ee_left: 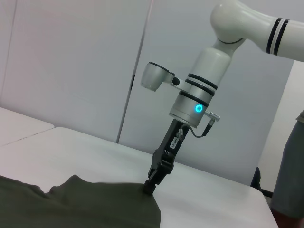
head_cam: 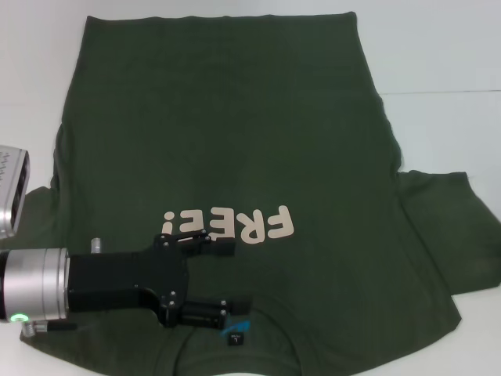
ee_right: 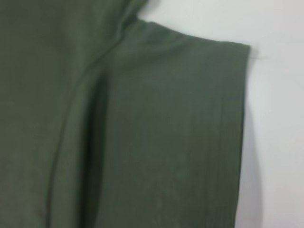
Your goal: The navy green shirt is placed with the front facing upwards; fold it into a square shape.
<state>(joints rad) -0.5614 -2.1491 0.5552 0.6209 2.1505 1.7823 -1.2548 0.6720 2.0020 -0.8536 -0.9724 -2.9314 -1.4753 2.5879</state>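
Note:
The navy green shirt (head_cam: 235, 141) lies flat on the white table (head_cam: 438, 55), front up. Its cream "FREE!" letters (head_cam: 227, 225) and its collar with the blue label (head_cam: 239, 325) are on the side near me. My left gripper (head_cam: 228, 280) reaches in from the left over the chest, between the letters and the collar, with its jaws open and empty. My right gripper (ee_left: 150, 186) is out of the head view. In the left wrist view it points down at the edge of the right sleeve (ee_left: 95, 204). The right wrist view shows that sleeve (ee_right: 180, 133) and its hem.
The grey device (head_cam: 11, 188) at the left of the head view is the camera on my left arm. The right sleeve (head_cam: 446, 227) spreads out toward the table's right edge. A person (ee_left: 289, 180) stands beyond the table's far right side.

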